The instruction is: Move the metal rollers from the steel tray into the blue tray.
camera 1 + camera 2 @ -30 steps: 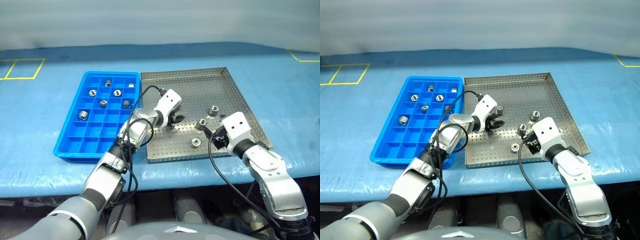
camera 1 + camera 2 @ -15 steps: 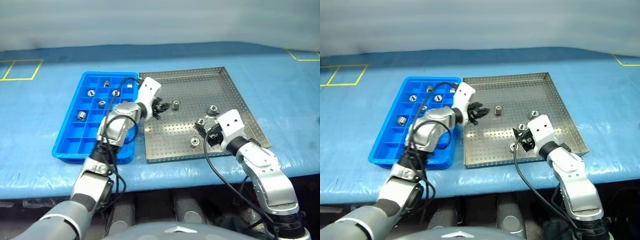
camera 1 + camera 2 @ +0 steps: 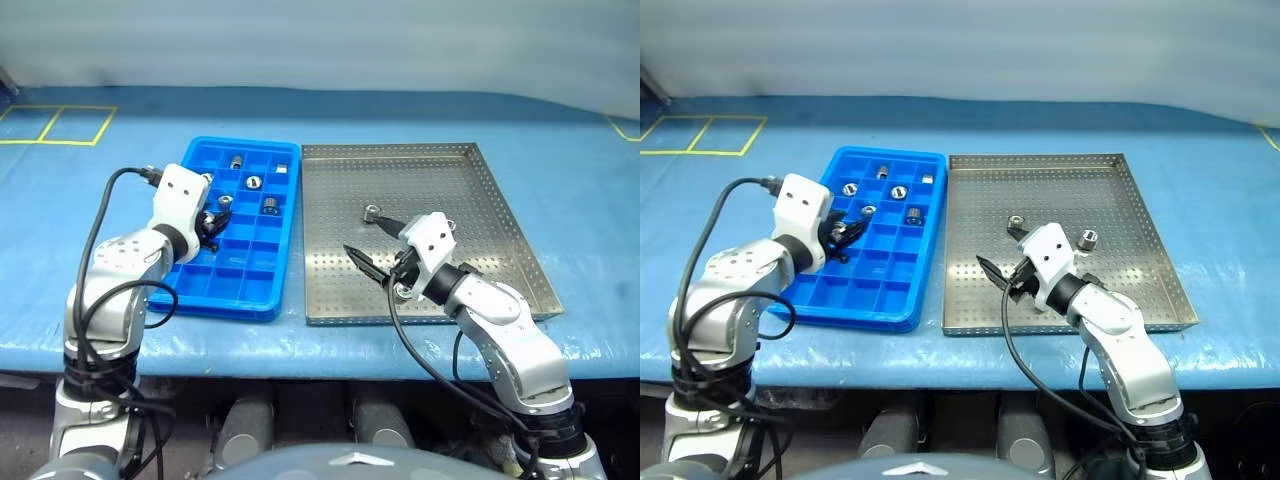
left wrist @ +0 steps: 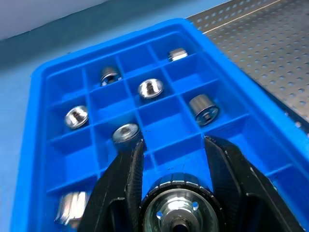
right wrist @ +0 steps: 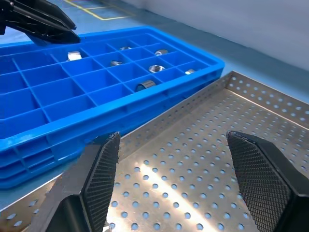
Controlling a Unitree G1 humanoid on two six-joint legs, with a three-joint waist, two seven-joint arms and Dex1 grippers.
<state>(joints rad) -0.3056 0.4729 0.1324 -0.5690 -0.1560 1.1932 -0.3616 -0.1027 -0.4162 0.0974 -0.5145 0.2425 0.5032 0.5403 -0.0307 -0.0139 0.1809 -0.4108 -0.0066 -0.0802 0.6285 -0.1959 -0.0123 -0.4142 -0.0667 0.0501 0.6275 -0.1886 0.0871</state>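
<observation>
Steel roller clamped in left gripper over blue tray; right gripper wide open, empty, above steel tray.

Both head views look forward and down over the blue tray and steel tray. Each wrist view looks low and close along its hand; both share the blue tray.

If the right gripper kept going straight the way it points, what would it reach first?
Probably the steel tray's left rim, then the blue tray beyond; the right gripper is open and empty, though depth is uncertain.
</observation>
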